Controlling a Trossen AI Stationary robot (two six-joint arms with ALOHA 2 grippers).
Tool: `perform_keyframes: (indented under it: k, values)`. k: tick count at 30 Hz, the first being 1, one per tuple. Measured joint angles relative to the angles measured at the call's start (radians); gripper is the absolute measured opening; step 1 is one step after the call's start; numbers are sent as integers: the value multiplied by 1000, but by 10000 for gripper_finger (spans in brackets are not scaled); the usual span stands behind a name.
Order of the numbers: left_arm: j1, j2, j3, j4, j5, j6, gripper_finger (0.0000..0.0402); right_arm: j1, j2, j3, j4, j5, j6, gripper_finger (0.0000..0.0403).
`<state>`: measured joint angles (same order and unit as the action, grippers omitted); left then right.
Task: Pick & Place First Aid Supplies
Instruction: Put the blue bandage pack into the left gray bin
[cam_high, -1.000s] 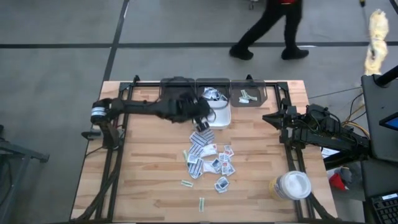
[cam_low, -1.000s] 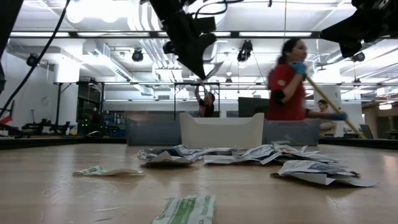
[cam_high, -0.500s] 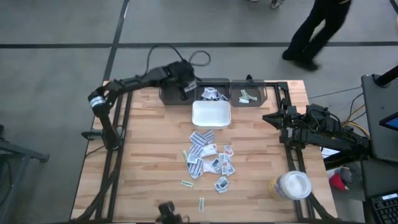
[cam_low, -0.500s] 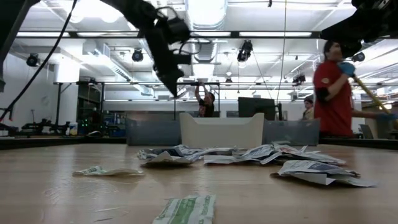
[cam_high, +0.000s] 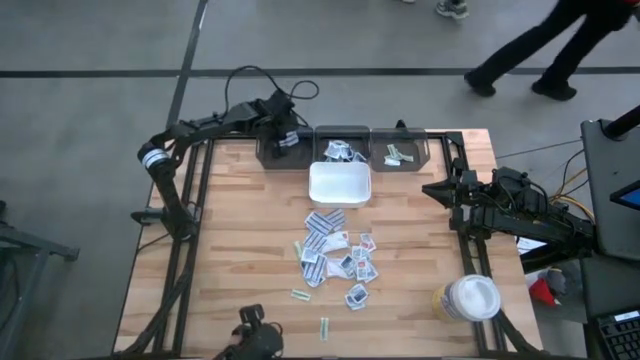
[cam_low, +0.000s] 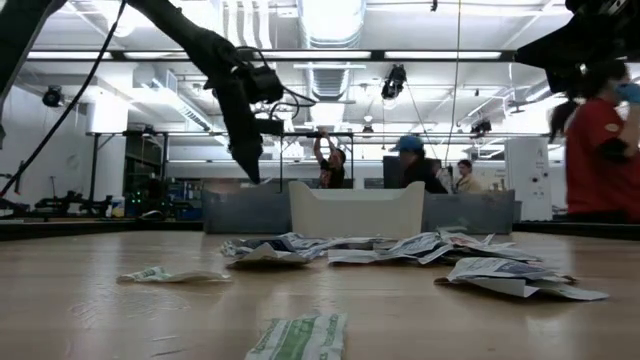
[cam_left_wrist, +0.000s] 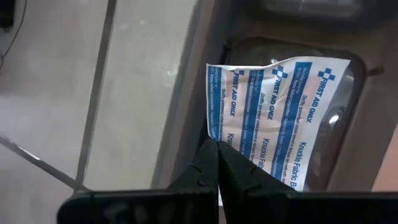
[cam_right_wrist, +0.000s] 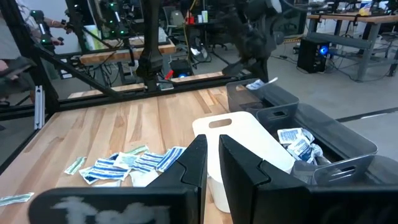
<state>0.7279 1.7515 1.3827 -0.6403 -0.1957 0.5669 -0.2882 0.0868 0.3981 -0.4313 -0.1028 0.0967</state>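
My left gripper (cam_left_wrist: 217, 144) is shut on one first aid packet (cam_left_wrist: 273, 118), white with blue-striped print. It hangs above the left dark bin (cam_high: 277, 150) at the table's far edge. More first aid supplies lie in a loose pile (cam_high: 338, 255) at mid-table, resting flat on the wood. Some also lie in the middle bin (cam_high: 345, 150) and the right bin (cam_high: 400, 153). My right gripper (cam_right_wrist: 213, 163) waits at the table's right side, its fingers a narrow gap apart, holding nothing. My left gripper pinches the packet by an edge near one corner (cam_left_wrist: 216, 138) between its two fingertips. The fingers slant down from the near-left side. The packet sticks out ahead of the fingers, flat and lifted clear, over the left bin.
A white square tray (cam_high: 340, 184) stands just near of the bins. A round white-lidded jar (cam_high: 468, 298) sits at the near right. Narrow pale strips (cam_high: 300, 294) lie near the front. A dark object (cam_high: 255, 340) shows at the near edge. A person walks beyond the table.
My left gripper has swung from over the white tray toward the table's far left, sinking a little and rolling. It stays shut on the packet and now hangs over the left bin. People have walked past beyond the table.
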Motion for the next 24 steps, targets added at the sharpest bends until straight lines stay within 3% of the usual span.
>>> perform_keyframes:
  k: [24]
  values:
    - [10,5,-157,190,73,167,0,0,0,0,0,0,0,38]
